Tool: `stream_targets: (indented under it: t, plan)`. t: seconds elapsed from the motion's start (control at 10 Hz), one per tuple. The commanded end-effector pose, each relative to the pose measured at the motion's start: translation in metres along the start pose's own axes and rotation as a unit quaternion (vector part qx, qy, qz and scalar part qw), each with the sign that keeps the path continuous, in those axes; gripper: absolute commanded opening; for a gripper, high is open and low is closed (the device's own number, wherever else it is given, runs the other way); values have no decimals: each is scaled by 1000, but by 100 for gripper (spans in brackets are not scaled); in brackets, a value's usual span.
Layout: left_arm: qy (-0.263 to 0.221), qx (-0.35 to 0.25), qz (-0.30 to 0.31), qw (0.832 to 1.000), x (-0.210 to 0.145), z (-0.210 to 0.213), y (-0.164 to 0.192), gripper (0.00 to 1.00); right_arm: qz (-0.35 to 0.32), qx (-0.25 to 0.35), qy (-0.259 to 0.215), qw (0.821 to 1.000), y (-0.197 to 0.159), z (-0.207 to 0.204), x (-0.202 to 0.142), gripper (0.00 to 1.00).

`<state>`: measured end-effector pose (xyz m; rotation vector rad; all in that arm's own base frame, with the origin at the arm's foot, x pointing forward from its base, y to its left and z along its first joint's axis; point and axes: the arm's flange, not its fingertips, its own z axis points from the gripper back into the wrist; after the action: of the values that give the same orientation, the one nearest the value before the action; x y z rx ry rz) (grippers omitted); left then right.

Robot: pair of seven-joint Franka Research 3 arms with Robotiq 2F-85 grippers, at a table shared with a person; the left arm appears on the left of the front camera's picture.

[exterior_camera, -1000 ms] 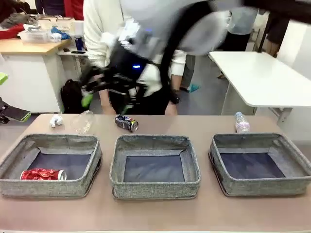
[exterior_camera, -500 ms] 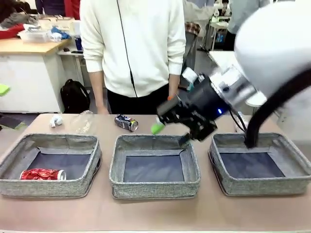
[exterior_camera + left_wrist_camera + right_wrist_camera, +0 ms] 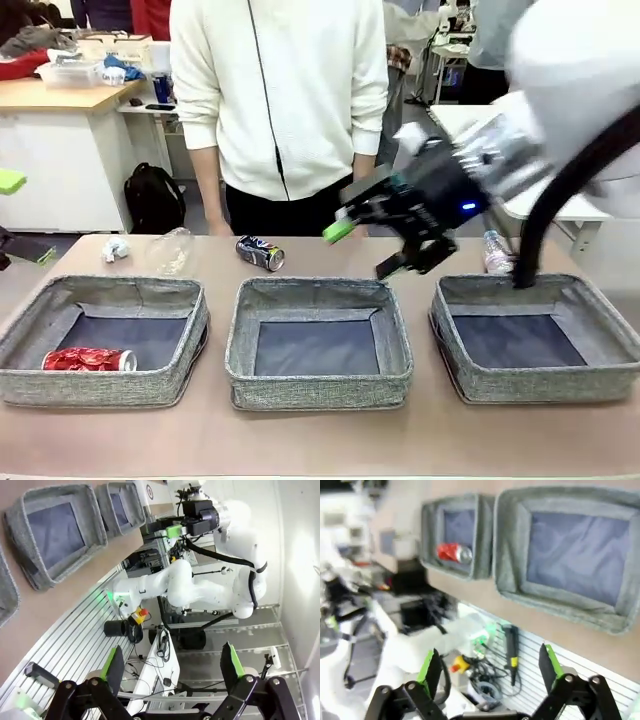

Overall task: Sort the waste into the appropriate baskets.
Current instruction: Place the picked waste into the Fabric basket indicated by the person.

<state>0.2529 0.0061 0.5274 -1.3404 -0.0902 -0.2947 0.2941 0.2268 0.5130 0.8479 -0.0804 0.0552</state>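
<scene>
— So, near row first: what's in the bins?
— Three in a line. The left basket (image 3: 100, 385) has the red soda can (image 3: 88, 359) on its side by the near wall. The middle basket (image 3: 318, 385) and right basket (image 3: 540, 385) hold nothing.
— Pincers?
— The right gripper (image 3: 362, 250) has its jaws wide with nothing held. It hangs over the far-right corner of the middle basket, rolled so one green pad sits up-left and the other finger down-right. The left gripper (image 3: 172, 661) is also wide and empty, at the table's left end.
— What's left, and which way from the right pincer?
— All of it is beyond the baskets.
 - The dark blue soda can (image 3: 261, 253) is to its left, on its side, long axis diagonal from far-left to near-right.
 - The pink-labelled bottle (image 3: 497, 252) is lying down to its right, just behind the right basket and beside the arm's cable.
 - The clear bottle (image 3: 172, 250), lying down, and the paper wad (image 3: 116, 249) are farther left, behind the left basket.
— Who takes what?
— My call: the right arm is nearer the blue can and the pink bottle, and the left arm is nearer the wad and the clear bottle. For the can, the jaws should close across that diagonal, so a wrist turn looks likely.
— Readable print?
— None. The can graphics and the pink label are too small to read.
</scene>
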Motion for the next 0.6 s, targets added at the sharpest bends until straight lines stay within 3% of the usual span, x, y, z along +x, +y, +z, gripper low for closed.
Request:
stream_targets:
  t: [0.0,0.1,0.3,0.5]
  plan:
    - [-20,-11,17,1000,2,-13,9,100,-51,137,-13,989,-44,68,-11,100]
    - [-25,-14,24,999,3,-9,11,100,-72,206,-20,976,-64,102,-21,100]
    - [-51,-17,40,998,10,0,18,100,-105,294,-91,946,-111,155,-37,100]
    - [-107,-28,57,992,20,4,25,100,-100,300,-14,949,-143,159,-38,100]
